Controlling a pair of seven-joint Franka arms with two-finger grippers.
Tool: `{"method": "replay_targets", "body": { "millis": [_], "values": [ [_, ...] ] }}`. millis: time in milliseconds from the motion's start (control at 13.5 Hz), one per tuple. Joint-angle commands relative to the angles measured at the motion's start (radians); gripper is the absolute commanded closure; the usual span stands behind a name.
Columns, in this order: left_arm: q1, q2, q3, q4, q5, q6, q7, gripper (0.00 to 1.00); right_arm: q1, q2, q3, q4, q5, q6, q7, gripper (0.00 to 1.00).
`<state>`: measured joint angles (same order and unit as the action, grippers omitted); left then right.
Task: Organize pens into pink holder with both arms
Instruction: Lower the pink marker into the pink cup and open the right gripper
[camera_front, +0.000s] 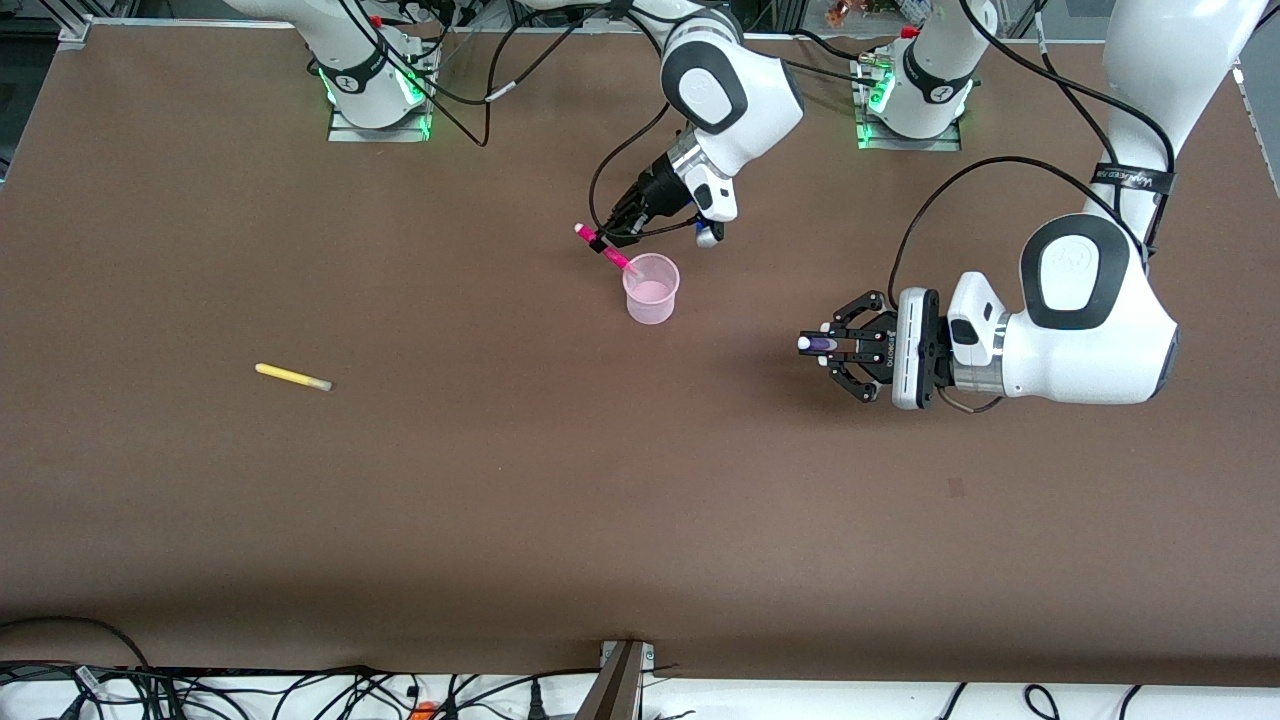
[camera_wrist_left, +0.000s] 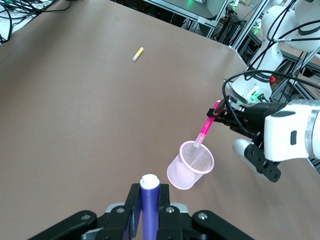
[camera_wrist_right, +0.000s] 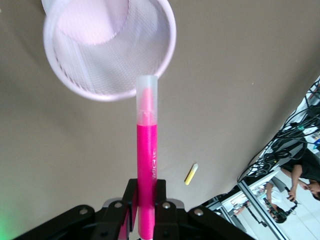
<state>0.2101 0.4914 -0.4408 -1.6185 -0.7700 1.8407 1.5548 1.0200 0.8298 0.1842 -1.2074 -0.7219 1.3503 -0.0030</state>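
Observation:
The pink holder (camera_front: 651, 288) stands upright near the table's middle, empty inside. My right gripper (camera_front: 607, 238) is shut on the magenta pen (camera_front: 606, 248), held tilted with its pale end over the holder's rim (camera_wrist_right: 109, 47); the pen (camera_wrist_right: 147, 150) shows between the jaws. My left gripper (camera_front: 830, 343) is shut on the purple pen (camera_front: 820, 343), held level above the table toward the left arm's end from the holder; it shows in the left wrist view (camera_wrist_left: 148, 210). The yellow pen (camera_front: 292, 377) lies flat toward the right arm's end. The green pen is out of view.
Both arm bases (camera_front: 378, 85) (camera_front: 915, 95) stand along the table's edge farthest from the front camera. Cables (camera_front: 250, 690) run along the edge nearest the front camera. The brown tabletop (camera_front: 600, 500) lies bare between the yellow pen and the holder.

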Motion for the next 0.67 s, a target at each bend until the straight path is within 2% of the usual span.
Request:
{"method": "replay_targets", "body": {
  "millis": [0, 594],
  "values": [
    [0.005, 0.016, -0.003, 0.025, -0.028, -0.024, 0.030, 1.00, 0.046, 0.026, -0.049, 0.046, -0.022, 0.015, 0.011, 1.00],
    [0.008, 0.021, -0.004, 0.026, -0.029, -0.024, 0.030, 1.00, 0.052, 0.052, -0.063, 0.046, -0.022, 0.050, 0.063, 1.00]
  ]
}}
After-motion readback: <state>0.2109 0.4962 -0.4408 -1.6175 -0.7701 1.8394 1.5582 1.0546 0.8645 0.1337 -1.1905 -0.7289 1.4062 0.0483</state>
